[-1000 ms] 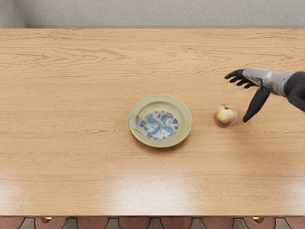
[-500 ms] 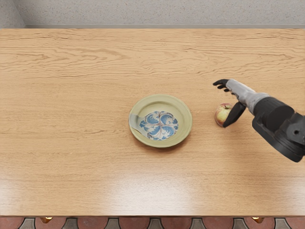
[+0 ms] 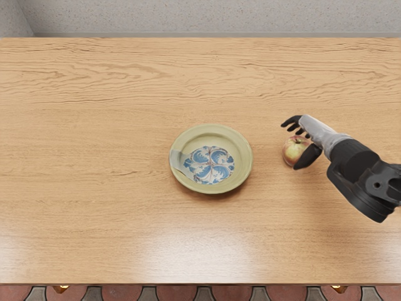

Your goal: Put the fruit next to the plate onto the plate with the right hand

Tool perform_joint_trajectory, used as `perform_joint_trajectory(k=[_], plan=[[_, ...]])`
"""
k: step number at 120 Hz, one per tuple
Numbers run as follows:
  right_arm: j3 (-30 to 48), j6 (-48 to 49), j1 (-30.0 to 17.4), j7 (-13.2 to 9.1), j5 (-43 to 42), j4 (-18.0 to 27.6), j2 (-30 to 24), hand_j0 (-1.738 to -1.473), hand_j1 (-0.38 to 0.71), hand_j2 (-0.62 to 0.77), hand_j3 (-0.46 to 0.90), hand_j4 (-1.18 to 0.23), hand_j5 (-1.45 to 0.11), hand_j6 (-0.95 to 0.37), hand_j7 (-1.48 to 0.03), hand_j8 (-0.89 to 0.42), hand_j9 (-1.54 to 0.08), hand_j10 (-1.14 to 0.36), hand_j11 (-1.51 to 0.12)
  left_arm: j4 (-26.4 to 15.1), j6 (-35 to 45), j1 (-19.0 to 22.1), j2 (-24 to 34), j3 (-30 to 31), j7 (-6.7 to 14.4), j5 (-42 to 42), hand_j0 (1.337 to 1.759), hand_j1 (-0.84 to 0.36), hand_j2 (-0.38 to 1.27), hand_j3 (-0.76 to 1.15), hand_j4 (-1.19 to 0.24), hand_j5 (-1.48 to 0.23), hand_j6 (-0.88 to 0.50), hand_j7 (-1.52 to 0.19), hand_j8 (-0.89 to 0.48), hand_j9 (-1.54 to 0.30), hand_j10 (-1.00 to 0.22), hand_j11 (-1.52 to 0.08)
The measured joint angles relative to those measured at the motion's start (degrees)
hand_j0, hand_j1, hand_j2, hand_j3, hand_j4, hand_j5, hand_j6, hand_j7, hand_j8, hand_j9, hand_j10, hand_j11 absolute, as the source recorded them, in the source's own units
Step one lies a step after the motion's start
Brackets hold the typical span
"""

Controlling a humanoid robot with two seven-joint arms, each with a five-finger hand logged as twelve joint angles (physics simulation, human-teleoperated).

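Note:
A red and yellow apple (image 3: 292, 150) rests on the wooden table, a short way right of the plate. The plate (image 3: 242, 149) is green-rimmed with a blue swirl in its middle and carries nothing. My right hand (image 3: 299, 142) comes in from the lower right and sits over the apple's right side. Its black fingers (image 3: 291, 122) are spread above the fruit and the thumb (image 3: 308, 157) lies low at the apple's right flank. The hand is not closed around the apple. The left arm does not show.
The wooden table (image 3: 125, 94) fills the view, with its front edge near the bottom and a grey wall along the top. My bulky right forearm (image 3: 363, 179) hangs over the table right of the apple.
The right hand has come down and leftward from right of the apple until it sits over the fruit. The apple and plate have not moved.

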Motion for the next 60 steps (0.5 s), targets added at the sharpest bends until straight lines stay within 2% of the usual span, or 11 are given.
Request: perform_joint_trajectory(k=[28,38,60], plan=[[0.0,-0.1,-0.3,0.0,-0.5,-1.6,1.7,-1.658,0.08,-0.06,0.0,-0.39,-0.45,-0.38,-0.48,-0.38,-0.45,-0.38,-0.48,0.0,0.0,0.0,0.0,0.0,0.0,0.0,1.658,0.34,0.0,0.0,-0.01,-0.01,-0.01,-0.01,-0.01,-0.01,-0.01,-0.01],[0.0,0.0,-0.7,0.0,-0.6,-1.7,1.8,-1.658,0.09,-0.06,0.0,-0.41,-0.46,-0.39,-0.49,-0.32,-0.46,-0.29,-0.49,0.0,0.0,0.0,0.0,0.0,0.0,0.0,1.658,0.34,0.0,0.0,-0.01,-0.01,-0.01,-0.01,-0.01,-0.01,-0.01,-0.01],[0.0,0.0,-1.1,0.0,-0.5,-1.8,1.7,-1.658,0.13,-0.07,0.0,-0.45,-0.5,-0.43,-0.53,-0.3,-0.51,-0.27,-0.54,0.0,0.0,0.0,0.0,0.0,0.0,0.0,1.658,0.34,0.0,0.0,-0.01,-0.01,-0.01,-0.01,-0.01,-0.01,-0.01,-0.01]])
